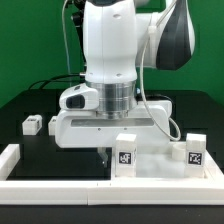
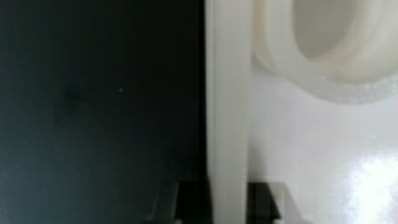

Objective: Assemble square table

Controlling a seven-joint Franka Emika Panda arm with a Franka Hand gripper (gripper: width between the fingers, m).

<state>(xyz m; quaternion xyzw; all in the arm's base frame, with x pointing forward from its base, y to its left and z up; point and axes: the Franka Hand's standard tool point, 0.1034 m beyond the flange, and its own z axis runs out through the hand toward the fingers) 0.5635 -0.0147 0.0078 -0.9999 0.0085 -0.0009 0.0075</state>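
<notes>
The raised rim (image 2: 226,120) of the square table slab (image 1: 160,168) is pinched between the narrowed jaws of the gripper (image 2: 226,203), and a round corner socket (image 2: 338,50) is seen just beside the held edge. In the exterior view the slab is found low at the right near two tagged legs (image 1: 125,157), while two more legs are set well apart at the left.

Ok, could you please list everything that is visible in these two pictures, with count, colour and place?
white plastic square slab with raised rim: one, white, on the table toward the exterior view's right; its round corner socket shows in the wrist view
small tagged white block legs: four seen, white; two by the slab, two at the exterior view's left
long low white border rail: one, white, along the table's front
black table: one, black
robot arm: one, white, centre
gripper: one, dark fingers, shut on the slab's rim
</notes>
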